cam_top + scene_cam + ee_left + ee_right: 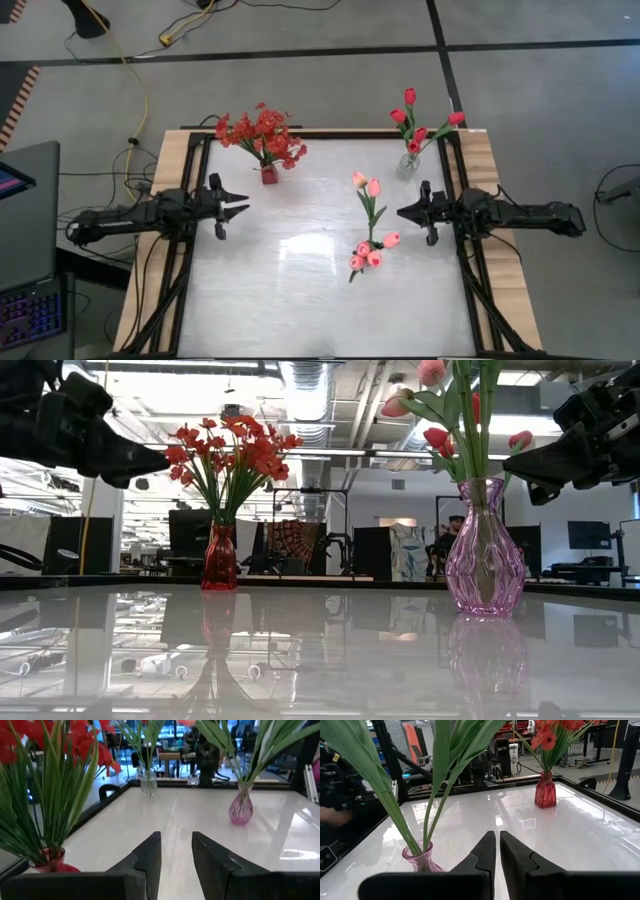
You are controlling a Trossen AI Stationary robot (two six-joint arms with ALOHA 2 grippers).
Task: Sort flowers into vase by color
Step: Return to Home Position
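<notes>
Three vases upright on the white worktop [300, 290], one kind of flower in each. In the red vase [219, 558], near the left corner at the high view's top edge, one bushy spray of small red blossoms [262, 135]. In the clear vase [408, 165], near the right corner at that same edge, five red tulips [409, 96] countable from above. In the purple vase [484, 550], right of centre and well apart from the other two, six pink tulips [373, 187], two heads leaning toward the top edge and four toward the bottom.

Left hand [243, 204] raised above the worktop's left edge, level with the purple vase, pointing inward, narrowly parted, holding and touching nothing. Right hand [400, 212] raised opposite, just beside the pink tulips without touching them, fingers [485, 852] all but closed with only a slit between, empty.
</notes>
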